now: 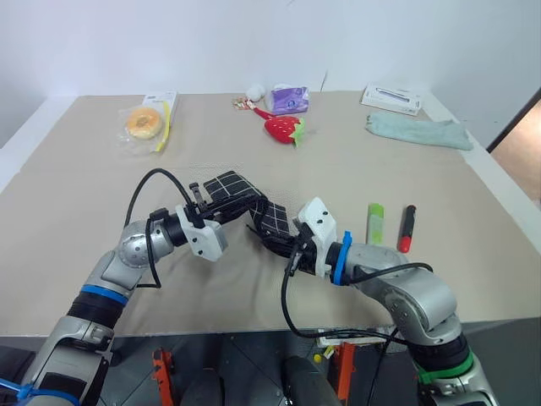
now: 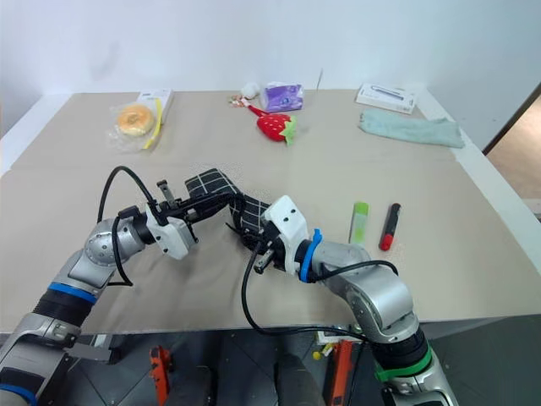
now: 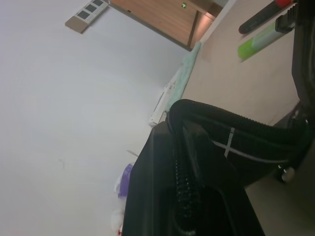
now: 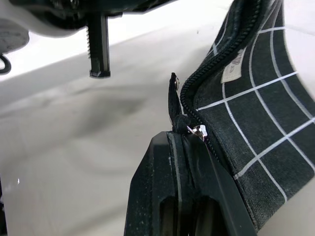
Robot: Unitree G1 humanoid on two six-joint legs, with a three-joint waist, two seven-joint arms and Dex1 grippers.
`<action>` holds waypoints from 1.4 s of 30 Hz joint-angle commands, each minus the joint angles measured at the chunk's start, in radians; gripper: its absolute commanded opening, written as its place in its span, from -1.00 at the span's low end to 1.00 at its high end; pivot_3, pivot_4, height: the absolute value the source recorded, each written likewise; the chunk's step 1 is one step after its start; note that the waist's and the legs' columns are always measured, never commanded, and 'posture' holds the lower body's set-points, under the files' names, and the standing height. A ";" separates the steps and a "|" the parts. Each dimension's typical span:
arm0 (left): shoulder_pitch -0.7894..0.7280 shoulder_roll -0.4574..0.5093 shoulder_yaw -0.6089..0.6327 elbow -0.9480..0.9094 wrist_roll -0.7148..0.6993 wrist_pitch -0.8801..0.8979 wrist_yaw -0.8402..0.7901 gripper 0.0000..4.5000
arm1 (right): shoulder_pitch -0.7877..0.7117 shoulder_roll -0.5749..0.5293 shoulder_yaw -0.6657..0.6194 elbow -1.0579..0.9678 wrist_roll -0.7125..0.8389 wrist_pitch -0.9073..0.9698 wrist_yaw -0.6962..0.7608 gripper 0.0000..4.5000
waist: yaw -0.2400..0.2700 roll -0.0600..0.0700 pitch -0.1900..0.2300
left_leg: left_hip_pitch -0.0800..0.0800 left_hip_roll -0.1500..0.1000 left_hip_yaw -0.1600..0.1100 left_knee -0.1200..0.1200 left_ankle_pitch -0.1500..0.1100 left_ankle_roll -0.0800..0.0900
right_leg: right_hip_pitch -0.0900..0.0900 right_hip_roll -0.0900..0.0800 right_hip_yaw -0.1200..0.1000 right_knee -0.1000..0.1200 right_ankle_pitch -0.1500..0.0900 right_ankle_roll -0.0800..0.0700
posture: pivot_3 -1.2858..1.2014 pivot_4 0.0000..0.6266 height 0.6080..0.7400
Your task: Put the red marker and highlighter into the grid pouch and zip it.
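A bagged donut (image 1: 144, 123), strawberry toy (image 1: 284, 128), purple packet (image 1: 290, 99), two white boxes (image 1: 393, 97) and green cloth (image 1: 418, 131) are seen along the table's (image 1: 84, 211) far edge

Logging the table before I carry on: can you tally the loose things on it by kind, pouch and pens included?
Pens: 2, highlighter, red marker
Pouches: 1, grid pouch
Food-like items: 2, packaged donut, strawberry toy
Packets and boxes: 3, purple packet, two white boxes
Cloths: 1, green cloth
Total: 9

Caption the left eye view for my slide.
Both claws hold the grid pouch above the table; highlighter and red marker lie outside.
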 commanded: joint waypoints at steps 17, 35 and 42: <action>0.059 0.058 -0.090 0.032 0.063 -0.043 -0.111 -1.00 | 0.056 -0.092 0.083 -0.070 -0.066 -0.097 0.072 -0.96 | -0.002 0.000 0.000 | 0.000 0.001 0.000 -0.001 0.000 0.000 | -0.001 0.001 0.000 0.000 -0.001 -0.001 | 0.03 -0.52 1.00; 0.052 0.028 -0.058 -0.003 0.017 -0.023 -0.093 -1.00 | 0.058 -0.156 0.116 0.018 -0.205 -0.048 0.033 -0.96 | 0.001 0.000 0.000 | 0.000 0.001 0.000 0.002 0.000 0.000 | 0.000 0.001 0.000 0.000 0.000 0.000 | 0.03 -0.52 1.00; 0.048 0.023 -0.048 -0.003 0.008 -0.013 -0.083 -1.00 | 0.052 -0.119 0.128 -0.037 -0.169 -0.062 0.069 -0.96 | 0.000 0.000 0.000 | 0.000 0.000 0.000 0.001 0.000 0.000 | 0.001 0.001 0.000 0.000 0.000 0.000 | 0.03 -0.52 1.00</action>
